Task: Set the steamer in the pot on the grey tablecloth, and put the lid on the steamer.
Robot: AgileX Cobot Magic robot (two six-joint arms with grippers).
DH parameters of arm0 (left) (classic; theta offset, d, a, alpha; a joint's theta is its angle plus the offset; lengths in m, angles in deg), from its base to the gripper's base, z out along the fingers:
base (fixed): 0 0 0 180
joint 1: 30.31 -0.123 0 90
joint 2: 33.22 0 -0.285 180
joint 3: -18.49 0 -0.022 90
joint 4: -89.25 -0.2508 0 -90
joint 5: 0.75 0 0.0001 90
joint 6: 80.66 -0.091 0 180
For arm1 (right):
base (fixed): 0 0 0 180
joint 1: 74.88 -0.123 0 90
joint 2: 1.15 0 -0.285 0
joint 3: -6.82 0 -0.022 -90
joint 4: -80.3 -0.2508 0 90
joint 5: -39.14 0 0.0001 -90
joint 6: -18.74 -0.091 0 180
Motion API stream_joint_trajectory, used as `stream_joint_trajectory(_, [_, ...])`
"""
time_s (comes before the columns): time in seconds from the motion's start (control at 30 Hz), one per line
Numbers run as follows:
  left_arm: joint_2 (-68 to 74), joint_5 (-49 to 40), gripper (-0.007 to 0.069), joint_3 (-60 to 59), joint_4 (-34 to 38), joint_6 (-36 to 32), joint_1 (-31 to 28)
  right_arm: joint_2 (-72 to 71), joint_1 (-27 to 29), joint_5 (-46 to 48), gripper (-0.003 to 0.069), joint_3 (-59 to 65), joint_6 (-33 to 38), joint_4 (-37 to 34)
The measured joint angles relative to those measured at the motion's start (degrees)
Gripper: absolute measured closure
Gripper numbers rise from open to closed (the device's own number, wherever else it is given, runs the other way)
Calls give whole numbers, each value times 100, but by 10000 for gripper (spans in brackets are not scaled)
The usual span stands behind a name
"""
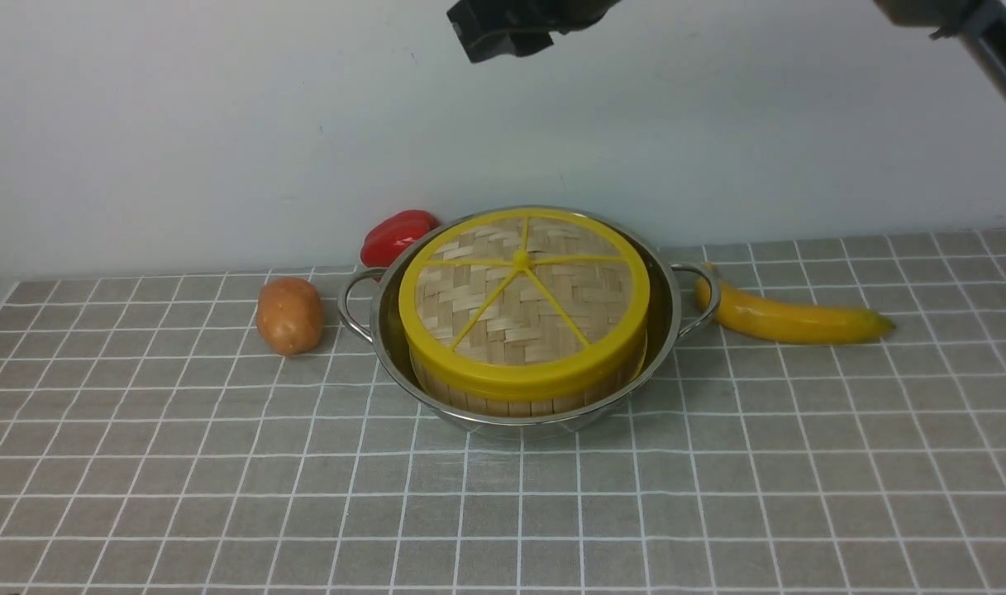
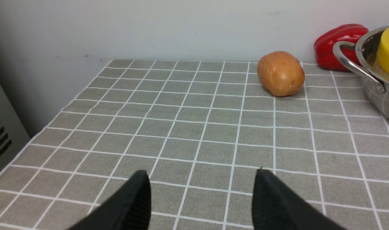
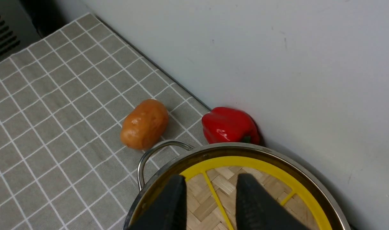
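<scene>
Lid sat flat on steamer, steamer inside pot on grey tablecloth; both placements looked done. Right gripper hung directly above lid, fingers apart, gripping nothing. Left gripper spread wide and empty, low over bare cloth, well apart from pot. Right arm was nearer. Judged only remaining move: straight lift away; lid lay straight below jaws, so no sideways drag. Potato, red pepper, banana flanked pot.
</scene>
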Motion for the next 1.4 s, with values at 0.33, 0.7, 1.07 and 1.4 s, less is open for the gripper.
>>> stream_joint_trajectory(0.33, [0, 0, 224, 0, 0, 0, 0, 0, -126, 4, 419, 11, -26, 676])
stream_joint_trajectory(0.7, [0, 0, 224, 0, 0, 0, 0, -184, -102, 25, 419, 18, -448, 688])
stream_joint_trajectory(1.07, [0, 0, 224, 0, 0, 0, 0, -1630, 611, 26, 419, 17, -1052, 1025])
stream_joint_trajectory(1.4, [0, 0, 224, 0, 0, 0, 0, -2243, 819, 21, 419, 14, -1064, 1522])
